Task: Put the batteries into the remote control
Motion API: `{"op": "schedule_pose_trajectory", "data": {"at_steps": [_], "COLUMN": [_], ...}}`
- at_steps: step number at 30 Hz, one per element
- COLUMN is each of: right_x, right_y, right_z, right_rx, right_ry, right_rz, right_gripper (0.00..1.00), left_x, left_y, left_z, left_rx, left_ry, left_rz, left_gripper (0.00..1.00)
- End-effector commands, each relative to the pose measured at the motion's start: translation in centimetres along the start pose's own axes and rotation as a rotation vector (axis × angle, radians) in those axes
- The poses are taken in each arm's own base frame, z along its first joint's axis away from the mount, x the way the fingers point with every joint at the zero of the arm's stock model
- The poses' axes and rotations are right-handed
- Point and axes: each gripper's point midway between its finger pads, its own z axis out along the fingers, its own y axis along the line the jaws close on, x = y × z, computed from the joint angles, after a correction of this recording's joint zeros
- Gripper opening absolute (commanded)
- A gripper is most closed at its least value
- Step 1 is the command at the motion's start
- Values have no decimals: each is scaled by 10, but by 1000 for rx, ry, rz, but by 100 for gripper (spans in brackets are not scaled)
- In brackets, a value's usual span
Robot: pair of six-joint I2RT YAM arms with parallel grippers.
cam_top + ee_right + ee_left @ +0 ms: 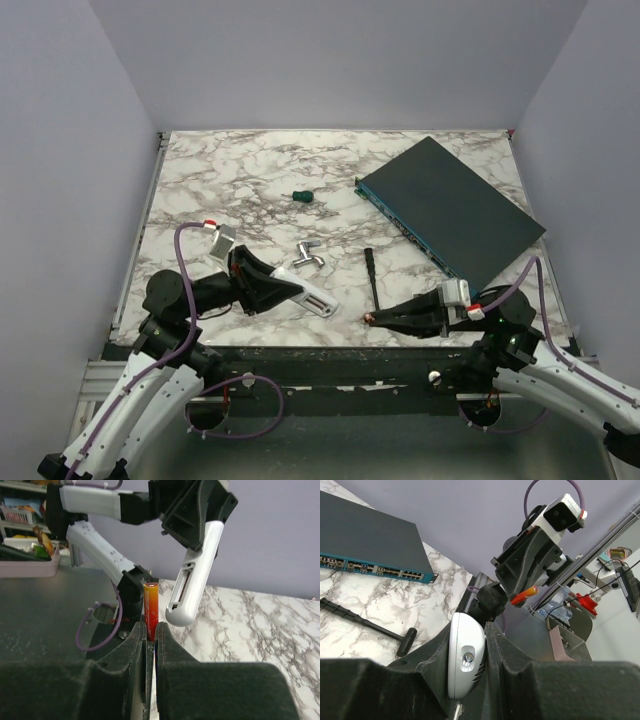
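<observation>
Landmark: a large dark teal flat box (450, 212) lies at the far right of the white, grey-veined marble worktop (230, 175). One long side of it is lined with small ports.
Remote control: the small white flat rectangular remote control (196, 575) is well left of the teal box and nearer the arm bases than the box. It is held off the worktop and tilted, free end down. A narrow recess shows on the face turned to the right wrist camera.
Left fingers: the left fingers (427, 667) are closed narrow, clamped on one end of the remote control.
Battery: the thin orange-red cylindrical battery (151, 607) with a pale tip is left of the teal box's near corner, by the worktop's front edge. It sticks out past the fingertips, near the remote control's lower end but apart from it.
Right fingers: the right fingers (127, 652) are pinched narrow on the battery's lower part.
Black tool: a thin black rod-shaped tool (372, 275) lies flat just left of the teal box.
Metal piece: a silver bent metal piece (308, 257) lies left of the teal box and the black tool.
Screwdriver: a stubby green-handled screwdriver (302, 196) lies left of the teal box's far-left corner, apart from it.
</observation>
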Motion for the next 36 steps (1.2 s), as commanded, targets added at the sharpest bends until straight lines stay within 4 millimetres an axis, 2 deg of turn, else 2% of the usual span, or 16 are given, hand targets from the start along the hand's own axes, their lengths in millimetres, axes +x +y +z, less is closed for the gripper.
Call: {"op": "schedule_pose_trajectory", "data": {"at_steps": [1, 6, 17, 29, 32, 36], "right_x": [-36, -48, -47, -36, -28, -7], "right_y": [-4, 0, -1, -11, -26, -64], "right_z": [-2, -6, -5, -7, -6, -5], "right_rx": [58, 55, 58, 123, 202, 397], "right_ry": [-181, -255, -250, -200, -151, 28], "right_rz": [45, 61, 52, 71, 107, 214], "right_gripper": [1, 1, 1, 1, 1, 1], "left_x": [-7, -7, -9, -10, -12, -15], "left_y": [-1, 2, 1, -25, -16, 24], "left_z": [-1, -1, 0, -5, -4, 0], "left_rx": [-14, -34, -29, 131, 76, -139], "left_ry": [-42, -46, -46, -86, -98, -119], "left_rz": [20, -2, -4, 113, 70, -87], "left_gripper": [0, 0, 0, 0, 0, 0]}}
